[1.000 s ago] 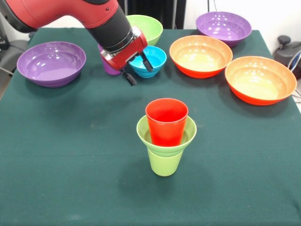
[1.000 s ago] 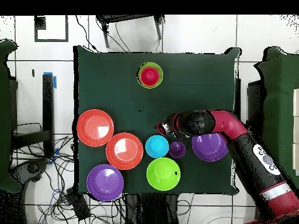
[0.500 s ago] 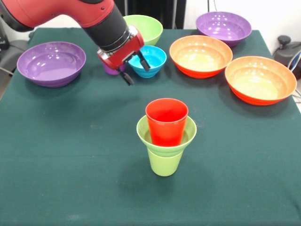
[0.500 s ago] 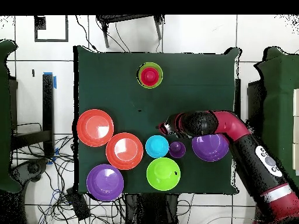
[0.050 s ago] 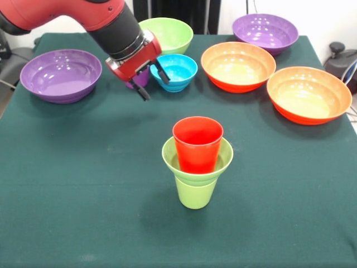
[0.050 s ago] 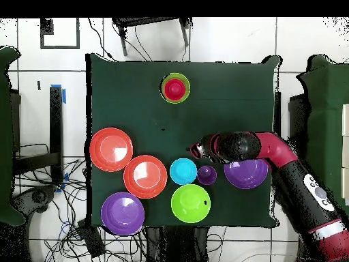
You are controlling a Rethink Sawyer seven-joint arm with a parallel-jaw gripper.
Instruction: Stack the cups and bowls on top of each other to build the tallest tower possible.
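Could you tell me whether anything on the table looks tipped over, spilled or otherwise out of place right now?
Nothing stands out. The tower stands upright, red cup seated in the small lime-green bowl. The other bowls sit upright on the table, and the open gripper hovers near the purple cup.

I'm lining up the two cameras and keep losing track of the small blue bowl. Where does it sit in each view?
Front view: the small blue bowl sits in the upper middle, just right of the gripper, in front of the medium lime-green bowl.
Overhead view: the bowl is low of centre, directly above the lime-green bowl.
Shared landmark: the lime-green bowl, touching-close in both views.
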